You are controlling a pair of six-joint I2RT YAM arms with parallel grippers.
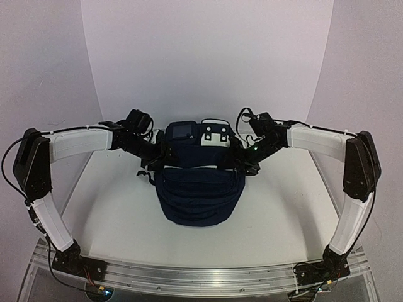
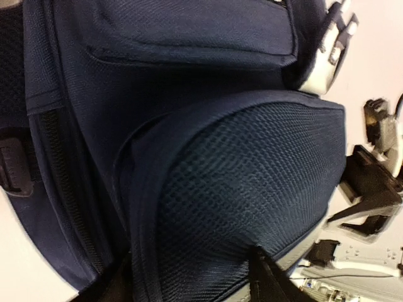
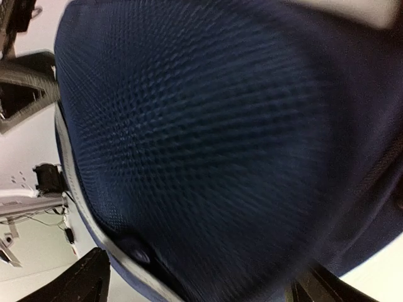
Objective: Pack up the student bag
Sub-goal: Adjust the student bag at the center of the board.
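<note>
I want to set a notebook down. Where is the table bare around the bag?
Bare table between the student bag and the base rail, and off both its flanks. Crowded at its top, between left tool and right tool.

student bag point(image 1: 195, 192) at the middle of the table point(image 1: 107, 217), left hand point(image 1: 151, 151) at its left side, right hand point(image 1: 247, 154) at its right
</note>
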